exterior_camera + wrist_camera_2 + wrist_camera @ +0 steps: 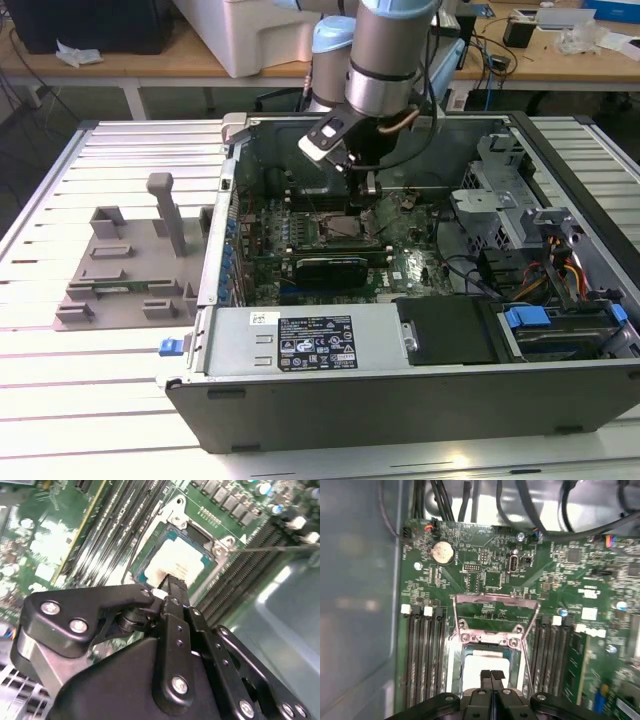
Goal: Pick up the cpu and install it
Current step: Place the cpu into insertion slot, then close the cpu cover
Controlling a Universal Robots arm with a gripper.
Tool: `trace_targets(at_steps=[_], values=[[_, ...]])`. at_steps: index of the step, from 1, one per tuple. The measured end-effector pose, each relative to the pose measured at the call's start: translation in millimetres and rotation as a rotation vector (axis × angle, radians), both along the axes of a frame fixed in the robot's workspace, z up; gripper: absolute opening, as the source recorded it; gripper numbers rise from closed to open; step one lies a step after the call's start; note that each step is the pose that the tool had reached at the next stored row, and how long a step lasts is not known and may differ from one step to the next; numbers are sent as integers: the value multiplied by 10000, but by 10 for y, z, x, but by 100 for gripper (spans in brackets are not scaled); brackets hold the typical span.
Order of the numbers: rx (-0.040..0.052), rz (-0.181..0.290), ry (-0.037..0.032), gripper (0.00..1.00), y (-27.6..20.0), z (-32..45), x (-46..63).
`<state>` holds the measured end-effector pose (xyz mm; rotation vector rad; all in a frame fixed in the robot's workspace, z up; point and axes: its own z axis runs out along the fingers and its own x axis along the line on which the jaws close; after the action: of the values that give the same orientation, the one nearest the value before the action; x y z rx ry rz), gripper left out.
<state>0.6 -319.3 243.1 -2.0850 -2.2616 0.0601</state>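
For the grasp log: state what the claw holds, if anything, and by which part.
Nothing. The claw is shut, tips pressed together with nothing between them, poised over the cpu lying in its socket.

Raised socket frame beside cpu, slots flanking

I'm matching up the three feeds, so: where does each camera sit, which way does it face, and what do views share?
Exterior view: off the arm, above the open computer case, looking down into it; the arm reaches in.
First wrist view: on the arm, facing the green circuit board along the gripper; its shut fingertips show.
Second wrist view: on the arm, behind the gripper's black linkage, facing the board at a slant.
Shared: both wrist views show the cpu lying in its socket just past the fingertips.
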Motion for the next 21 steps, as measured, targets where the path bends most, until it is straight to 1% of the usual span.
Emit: trace_targets(at_steps=[1, 2, 6, 7, 9, 15, 16, 17, 18, 20, 21], values=[[-1, 0, 0, 11, 0, 101, 0], [0, 0, 0, 11, 0, 181, 0], [-1, 0, 1, 11, 0, 411, 0], [0, 0, 1, 11, 0, 436, 0], [5, 1, 0, 11, 0, 451, 0], [9, 0, 0, 11, 0, 451, 0], [7, -1, 5, 11, -1, 452, 89], [9, 0, 24, 11, 0, 450, 212], [9, -1, 35, 11, 0, 449, 303], [9, -1, 42, 11, 1, 448, 414], [9, 1, 49, 11, 2, 448, 529]])
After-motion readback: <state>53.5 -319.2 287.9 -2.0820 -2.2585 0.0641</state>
